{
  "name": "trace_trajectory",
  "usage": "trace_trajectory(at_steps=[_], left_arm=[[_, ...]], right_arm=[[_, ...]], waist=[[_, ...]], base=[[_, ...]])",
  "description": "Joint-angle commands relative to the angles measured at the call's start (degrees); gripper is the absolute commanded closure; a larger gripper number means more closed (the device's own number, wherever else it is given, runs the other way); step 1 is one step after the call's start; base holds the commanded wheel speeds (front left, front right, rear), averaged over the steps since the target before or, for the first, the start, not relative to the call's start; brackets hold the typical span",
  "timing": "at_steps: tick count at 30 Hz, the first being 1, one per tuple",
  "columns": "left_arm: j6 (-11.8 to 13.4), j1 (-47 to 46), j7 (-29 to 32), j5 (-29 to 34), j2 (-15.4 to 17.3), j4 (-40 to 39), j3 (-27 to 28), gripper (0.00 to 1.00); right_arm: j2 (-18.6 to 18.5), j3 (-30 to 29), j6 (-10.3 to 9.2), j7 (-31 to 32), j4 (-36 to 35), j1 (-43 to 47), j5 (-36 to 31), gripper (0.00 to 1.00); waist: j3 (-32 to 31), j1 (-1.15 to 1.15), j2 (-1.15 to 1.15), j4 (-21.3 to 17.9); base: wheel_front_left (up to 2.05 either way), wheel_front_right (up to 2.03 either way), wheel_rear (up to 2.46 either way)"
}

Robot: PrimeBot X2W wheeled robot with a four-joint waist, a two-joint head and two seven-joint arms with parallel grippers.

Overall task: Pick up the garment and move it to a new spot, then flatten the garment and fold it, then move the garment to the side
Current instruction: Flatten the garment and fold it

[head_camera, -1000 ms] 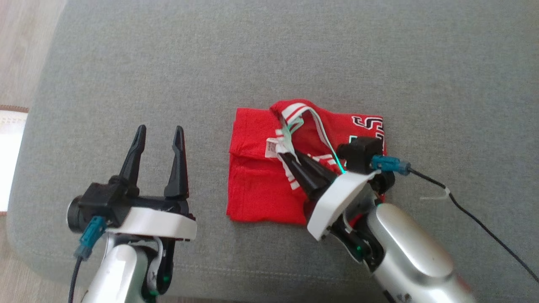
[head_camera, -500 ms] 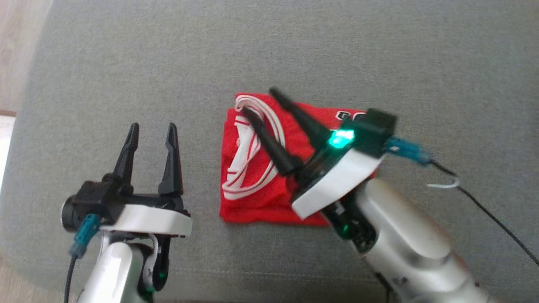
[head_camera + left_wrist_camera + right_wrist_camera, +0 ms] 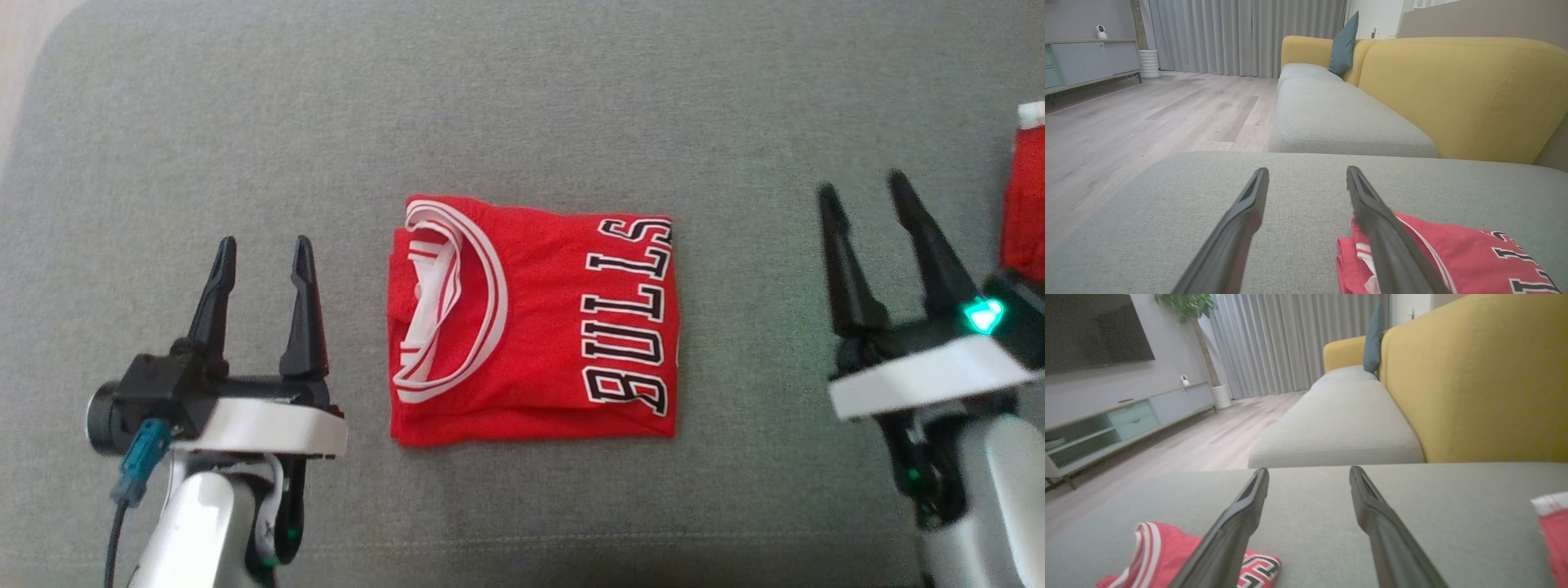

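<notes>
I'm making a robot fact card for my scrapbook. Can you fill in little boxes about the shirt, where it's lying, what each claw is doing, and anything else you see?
garment: red Bulls jersey, folded into a flat rectangle, lettering facing up
surface: grey cushion
left gripper: open, empty, beside the collar end, not touching
right gripper: open, empty, off past the lettering end, not touching
other cloth: second red cloth at the right edge, partly cut off
background: yellow sofa back, teal pillow
</notes>
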Motion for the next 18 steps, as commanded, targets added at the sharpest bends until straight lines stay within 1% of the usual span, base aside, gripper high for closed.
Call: trace_trajectory(at_steps=[1,6,18], left_arm=[[0.38,-0.08,-0.23,0.34,1.49,-1.98,2.47,0.00],[0.74,1.05,0.18,0.29,2.08,-1.86,2.59,0.00],[1.59,5.95,0.41,0.10,3.27,-0.91,2.72,0.00]], right_arm=[[0.04,-0.59,0.22,0.77,-3.24,1.03,-1.07,0.00],[1.08,-3.19,0.22,2.16,-6.03,6.04,-2.43,0.00],[3.34,-4.57,0.22,3.94,-7.61,12.62,-3.67,0.00]], waist=[[-0.30,0.00,0.00,-0.55],[-2.02,0.00,0.00,-1.46],[-7.27,0.00,0.00,-2.76]], base=[[0.00,0.00,0.00],[0.00,0.00,0.00],[0.00,0.00,0.00]])
